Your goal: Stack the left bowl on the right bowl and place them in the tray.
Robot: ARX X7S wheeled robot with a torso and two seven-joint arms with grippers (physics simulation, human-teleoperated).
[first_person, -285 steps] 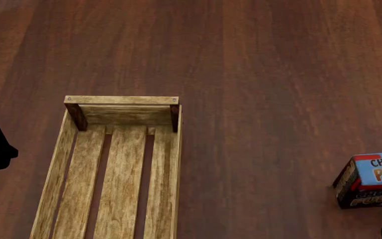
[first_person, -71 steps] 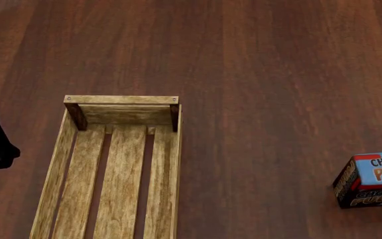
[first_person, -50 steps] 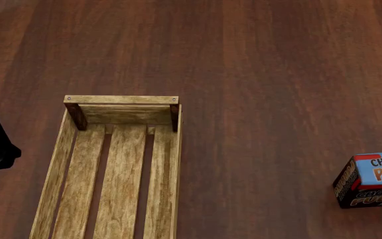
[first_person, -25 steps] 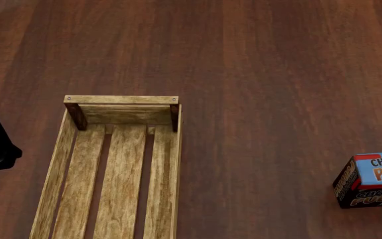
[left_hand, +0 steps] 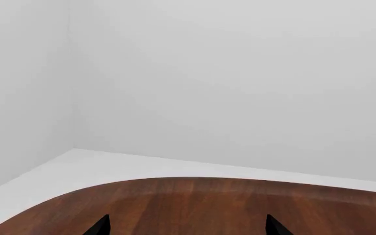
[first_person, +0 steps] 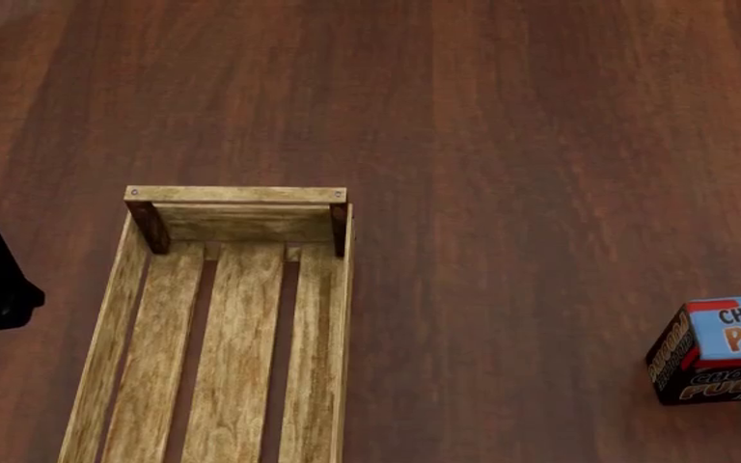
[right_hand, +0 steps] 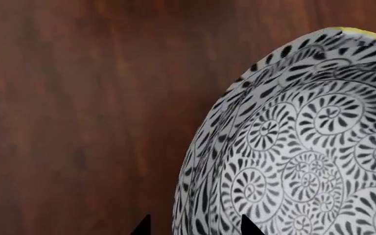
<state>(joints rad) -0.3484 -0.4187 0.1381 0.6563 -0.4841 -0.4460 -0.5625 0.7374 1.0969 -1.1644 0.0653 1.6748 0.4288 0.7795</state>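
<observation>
the tray (first_person: 234,318) sits near-left on the wooden table (first_person: 525,145), holding nothing. right gripper (right_hand: 191,226) straddles a patterned bowl's (right_hand: 293,161) rim, grip uncertain; left gripper (left_hand: 184,226) spread apart.

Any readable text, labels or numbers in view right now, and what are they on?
"CHOCO" over "PUD", both cut off by the frame edge: blue top face of the pudding box.
"CHOCO" over "PUDDI", also cut off: its dark front face.
Smaller print below: too small to read.
Nothing else carries text.
</observation>
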